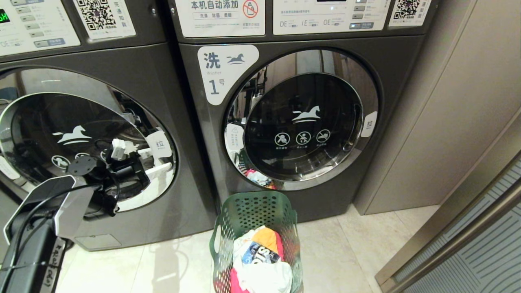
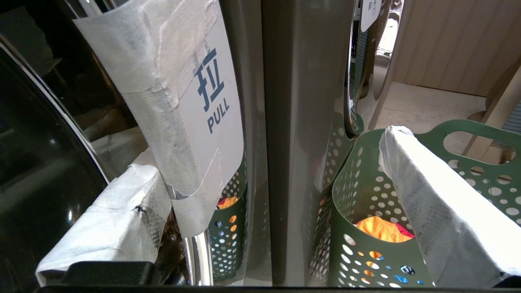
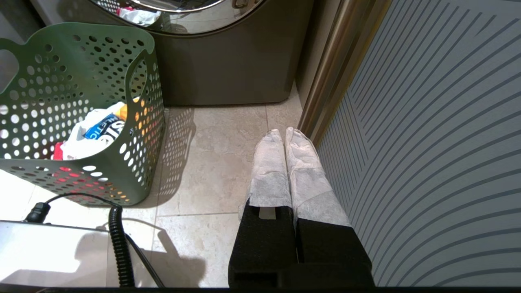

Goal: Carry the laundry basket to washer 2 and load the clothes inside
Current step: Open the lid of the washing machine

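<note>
Left wrist view | left gripper (image 2: 260, 199) fingers (image 2: 439, 211) wide, empty | right gripper (image 3: 283, 138) closed

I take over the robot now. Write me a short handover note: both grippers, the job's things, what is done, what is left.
Left gripper: open, at the taped pull tab on the door of the left washer, not closed on it.
Right gripper: shut, empty, parked low beside the striped wall panel.
The laundry basket stands on the floor before washer 1, with the clothes inside.
Done: basket delivered.
Left: open the door, load clothes.
</note>
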### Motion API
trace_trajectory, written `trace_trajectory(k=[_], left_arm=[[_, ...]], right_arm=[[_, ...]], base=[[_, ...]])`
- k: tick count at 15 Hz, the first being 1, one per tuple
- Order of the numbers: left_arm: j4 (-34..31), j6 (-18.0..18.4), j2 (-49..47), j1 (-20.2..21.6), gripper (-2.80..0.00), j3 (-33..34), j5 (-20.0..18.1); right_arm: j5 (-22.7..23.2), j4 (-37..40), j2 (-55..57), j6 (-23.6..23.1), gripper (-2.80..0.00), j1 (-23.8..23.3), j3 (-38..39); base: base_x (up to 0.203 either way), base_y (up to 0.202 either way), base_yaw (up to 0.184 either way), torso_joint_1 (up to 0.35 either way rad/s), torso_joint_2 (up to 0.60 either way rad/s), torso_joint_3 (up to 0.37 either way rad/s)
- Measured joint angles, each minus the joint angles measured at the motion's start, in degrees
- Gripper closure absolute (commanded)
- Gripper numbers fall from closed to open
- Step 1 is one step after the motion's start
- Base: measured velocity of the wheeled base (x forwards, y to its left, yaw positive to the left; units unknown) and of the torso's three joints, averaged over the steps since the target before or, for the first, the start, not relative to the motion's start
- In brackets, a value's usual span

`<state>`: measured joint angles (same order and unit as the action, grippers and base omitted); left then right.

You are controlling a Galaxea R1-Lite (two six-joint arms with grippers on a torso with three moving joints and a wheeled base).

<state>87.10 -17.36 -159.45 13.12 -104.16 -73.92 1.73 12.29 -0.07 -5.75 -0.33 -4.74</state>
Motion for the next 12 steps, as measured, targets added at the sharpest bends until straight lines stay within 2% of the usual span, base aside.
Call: trace_trajectory(k=[4,6,12], left_arm=[[0.0,0.7,1.8,-0.1,-2.8,4.3,-0.1],[0.0,1.3,2.8,-0.1,-2.8,6.1,-1.3],[-0.1,1.4,4.3,0.1,-2.8,7.7,-2.9]], right_arm=[[0.0,0.0,0.0,0.0,0.0,0.0,0.0],[0.0,0.0,0.0,0.0,0.0,0.0,0.0],[0.0,0.0,0.0,0.0,0.0,0.0,0.0]], base=[[0.0,0.0,0.0,0.0,0.0,0.0],[0.0,0.0,0.0,0.0,0.0,0.0],[0.0,0.0,0.0,0.0,0.0,0.0]])
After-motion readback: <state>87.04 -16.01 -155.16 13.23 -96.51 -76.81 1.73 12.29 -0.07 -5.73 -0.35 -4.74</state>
